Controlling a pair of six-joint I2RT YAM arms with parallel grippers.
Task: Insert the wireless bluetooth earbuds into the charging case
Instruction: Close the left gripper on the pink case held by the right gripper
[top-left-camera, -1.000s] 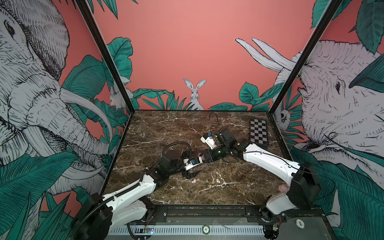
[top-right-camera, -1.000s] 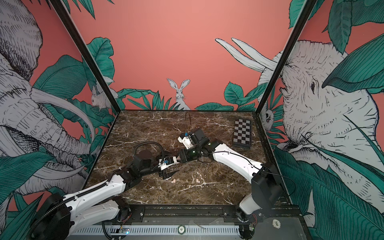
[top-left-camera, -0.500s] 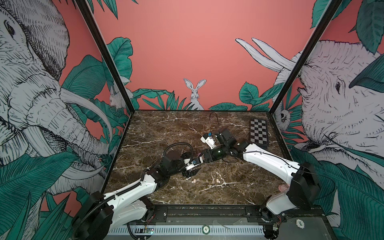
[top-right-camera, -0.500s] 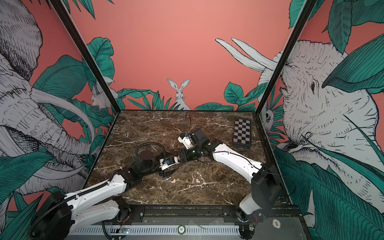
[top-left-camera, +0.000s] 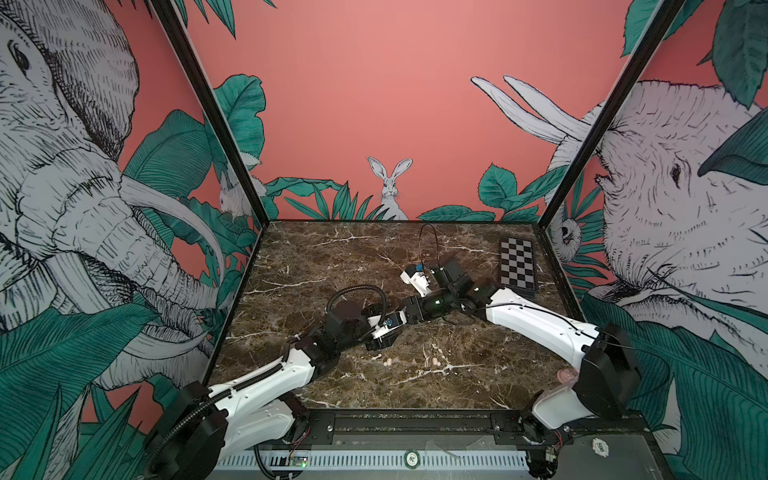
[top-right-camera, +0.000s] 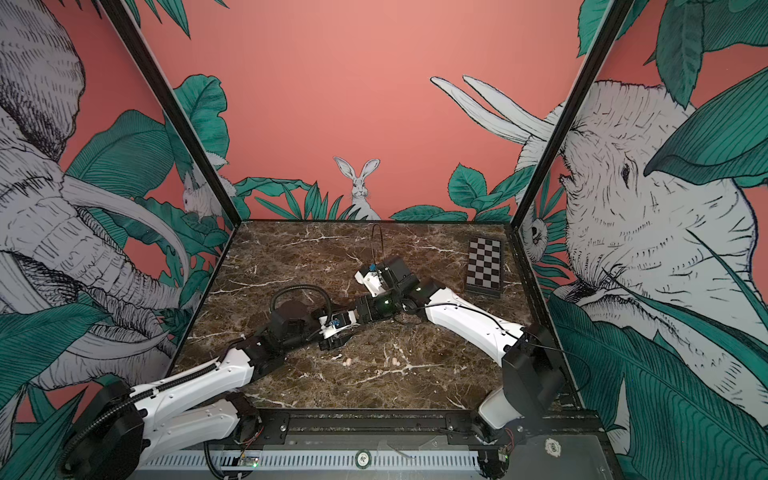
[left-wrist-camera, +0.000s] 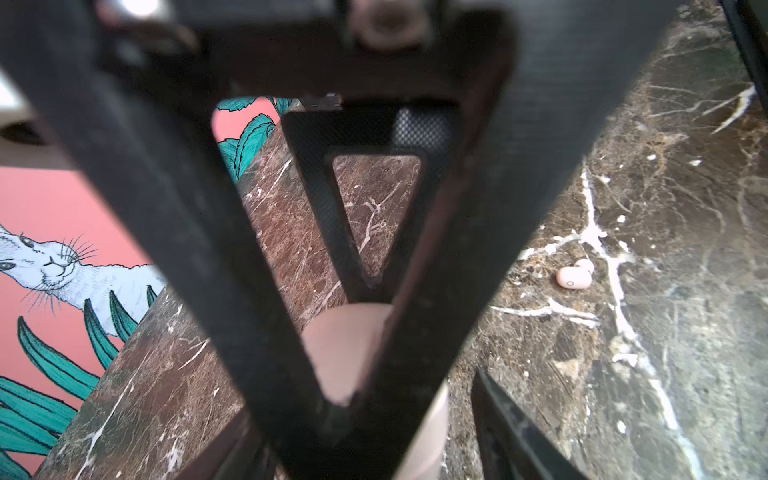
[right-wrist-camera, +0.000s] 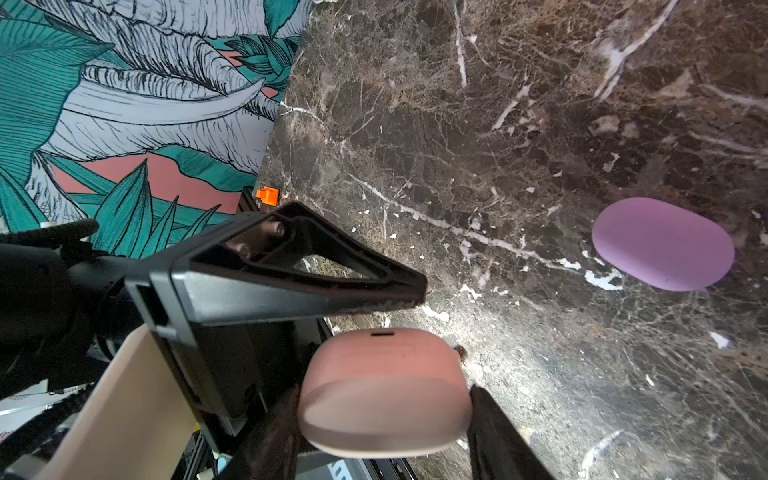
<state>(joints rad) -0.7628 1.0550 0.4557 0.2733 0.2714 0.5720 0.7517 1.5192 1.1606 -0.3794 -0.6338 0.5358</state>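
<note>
A peach charging case (right-wrist-camera: 384, 390) hangs well above the marble, with my right gripper (right-wrist-camera: 384, 436) shut on its two sides. My left gripper (top-left-camera: 379, 340) meets it from the opposite side, jaws partly open. One of its fingers (right-wrist-camera: 316, 270) stands clear of the case's edge. In the left wrist view the case (left-wrist-camera: 345, 349) shows through the cut-out of a right finger. Two pale peach earbuds (top-left-camera: 388, 362) (top-left-camera: 435, 361) lie on the marble in front of the grippers, and one earbud (left-wrist-camera: 573, 276) shows in the left wrist view. The top views hide the case.
A shut lilac case (right-wrist-camera: 663, 243) lies on the marble beyond the peach one. A checkerboard plate (top-left-camera: 517, 268) sits at the back right by the wall. The two arms cross the middle of the table, the right arm's elbow (top-left-camera: 606, 365) near the front right corner.
My left gripper's jaws have narrowed around the peach case and it has edged closer to the right gripper. The right arm and the earbuds on the table have stayed put.
</note>
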